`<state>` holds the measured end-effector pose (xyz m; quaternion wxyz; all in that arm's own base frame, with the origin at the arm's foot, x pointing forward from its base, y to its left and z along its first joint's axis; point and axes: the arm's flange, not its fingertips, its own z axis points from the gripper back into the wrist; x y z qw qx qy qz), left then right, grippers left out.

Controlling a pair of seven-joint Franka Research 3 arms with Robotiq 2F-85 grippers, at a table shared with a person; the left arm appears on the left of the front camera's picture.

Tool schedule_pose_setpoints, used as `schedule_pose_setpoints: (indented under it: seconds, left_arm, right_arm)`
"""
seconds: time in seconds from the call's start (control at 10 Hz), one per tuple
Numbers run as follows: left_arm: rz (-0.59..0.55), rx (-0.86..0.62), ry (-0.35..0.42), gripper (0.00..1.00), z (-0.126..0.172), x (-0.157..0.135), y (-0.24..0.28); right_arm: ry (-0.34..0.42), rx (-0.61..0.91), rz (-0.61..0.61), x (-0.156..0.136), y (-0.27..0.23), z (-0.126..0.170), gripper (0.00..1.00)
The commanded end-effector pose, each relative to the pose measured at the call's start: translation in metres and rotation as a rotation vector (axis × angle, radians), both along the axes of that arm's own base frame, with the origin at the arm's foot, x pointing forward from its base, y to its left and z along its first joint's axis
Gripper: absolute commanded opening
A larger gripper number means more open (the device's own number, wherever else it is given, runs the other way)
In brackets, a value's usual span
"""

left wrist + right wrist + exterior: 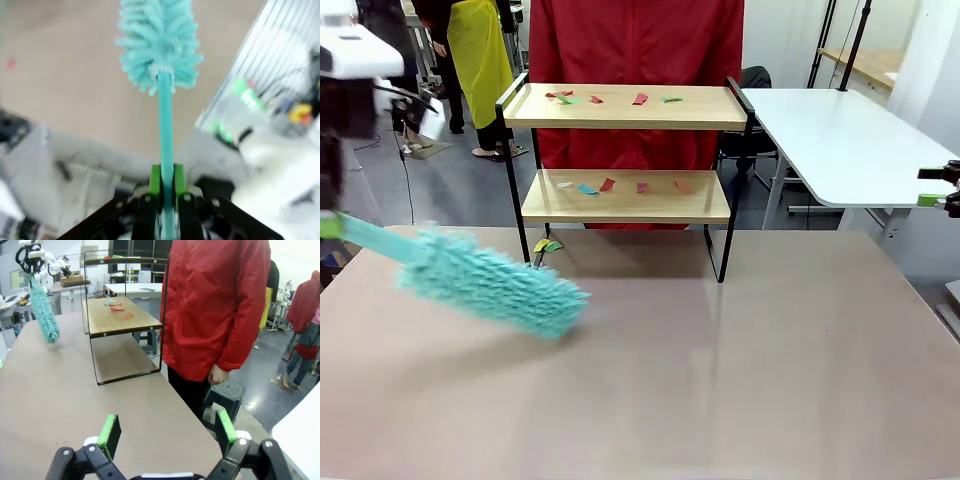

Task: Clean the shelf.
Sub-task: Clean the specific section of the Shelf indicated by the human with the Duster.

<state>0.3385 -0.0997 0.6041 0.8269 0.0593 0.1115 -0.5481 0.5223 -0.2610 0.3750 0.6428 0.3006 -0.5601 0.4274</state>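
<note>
Two-tier shelf (620, 118) at the bench's (720, 380) far side, before a person in red (635, 40); coloured paper scraps (640, 98) on both boards. Left hand (166, 182) clenched on a teal duster's (490, 282) handle, fluffy head low over the bench, left of the shelf. Right hand (165, 432) released, pads wide apart, at the bench's right side.

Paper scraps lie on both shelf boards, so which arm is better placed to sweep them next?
Probably left: the left tool is shut on the teal duster, near the shelf. The right tool is open, empty, off to the side.
</note>
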Motion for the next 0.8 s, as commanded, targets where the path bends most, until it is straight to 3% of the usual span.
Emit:
schedule_pose_setpoints:
  seconds: [0.0, 0.3, 0.5, 0.7]
  left_arm:
    - [-0.013, 0.21, 0.05, 0.13, 0.045, 0.0, -0.001]
    - [0.029, 0.414, 0.024, 0.13, 0.102, -0.027, -0.012]
    - [-0.006, 0.494, -0.018, 0.13, 0.129, -0.051, -0.025]
    - [0.003, 0.446, -0.002, 0.13, 0.119, -0.049, -0.022]
  right_arm:
    - [-0.003, -0.002, 0.003, 0.0, 0.003, 0.003, 1.0]
    - [-0.003, -0.002, 0.003, 0.0, 0.003, 0.003, 1.0]
    - [-0.003, -0.002, 0.003, 0.0, 0.003, 0.003, 1.0]
    - [-0.003, -0.002, 0.003, 0.0, 0.003, 0.003, 1.0]
